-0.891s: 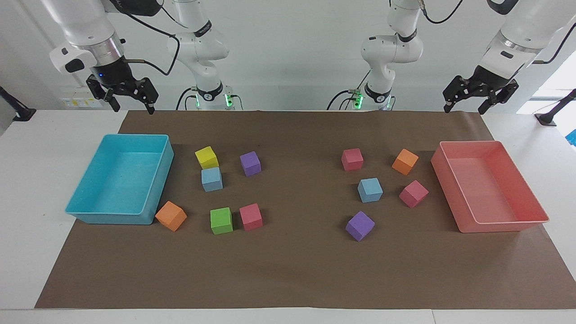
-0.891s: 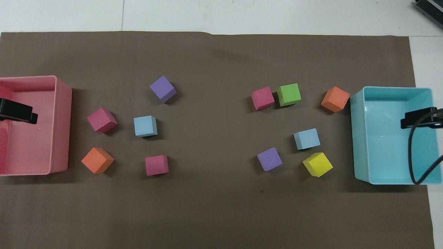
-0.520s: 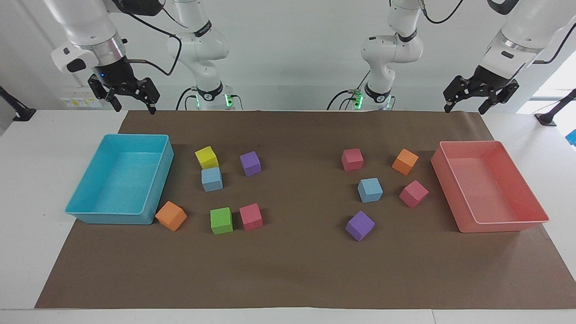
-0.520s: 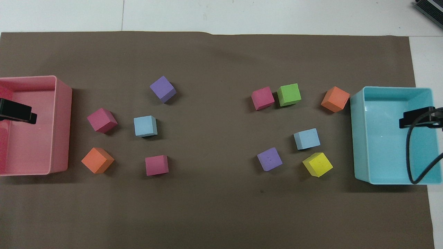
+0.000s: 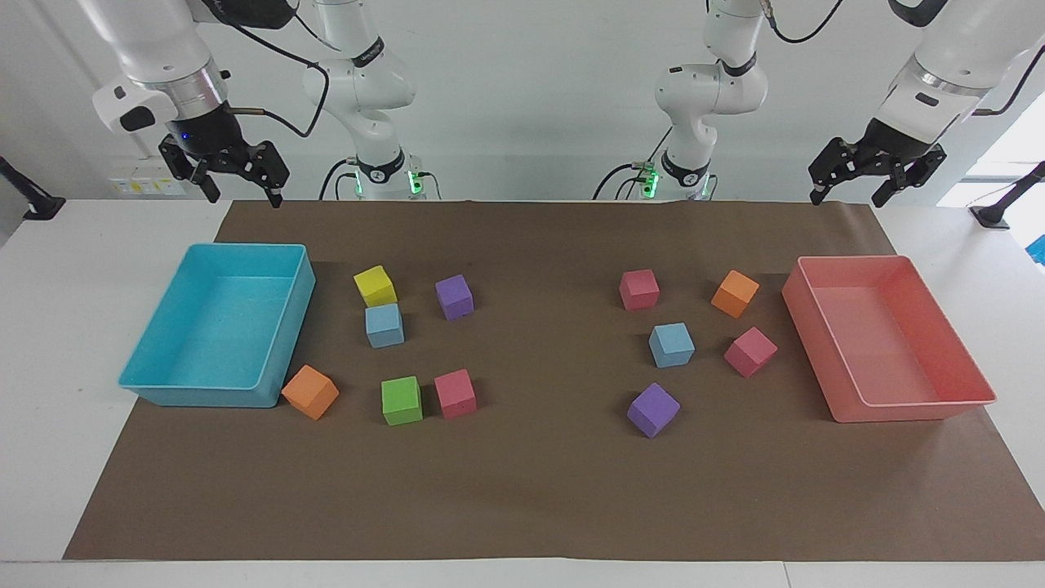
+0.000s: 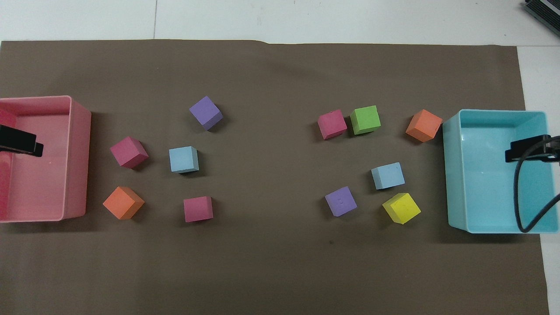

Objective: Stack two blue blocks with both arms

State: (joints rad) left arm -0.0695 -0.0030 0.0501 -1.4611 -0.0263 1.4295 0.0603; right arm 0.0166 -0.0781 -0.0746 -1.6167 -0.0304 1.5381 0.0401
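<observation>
You see both blue blocks (image 5: 384, 325) (image 5: 671, 344) lying apart; left gripper (image 5: 876, 174) and right gripper (image 5: 229, 173) hang wide open, holding nothing.

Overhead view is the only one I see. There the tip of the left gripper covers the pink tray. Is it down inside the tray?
Observer: No. In the facing view the left gripper hangs high above the pink tray and touches nothing.
Operator: And the right one, over the cyan tray?
Observer: The right gripper is also raised high above the cyan tray, well clear of its rim.
Operator: Do the grippers hold something?
Observer: No, both are open and empty. The two blue blocks each rest alone on the brown mat, with nothing on top of them.
</observation>
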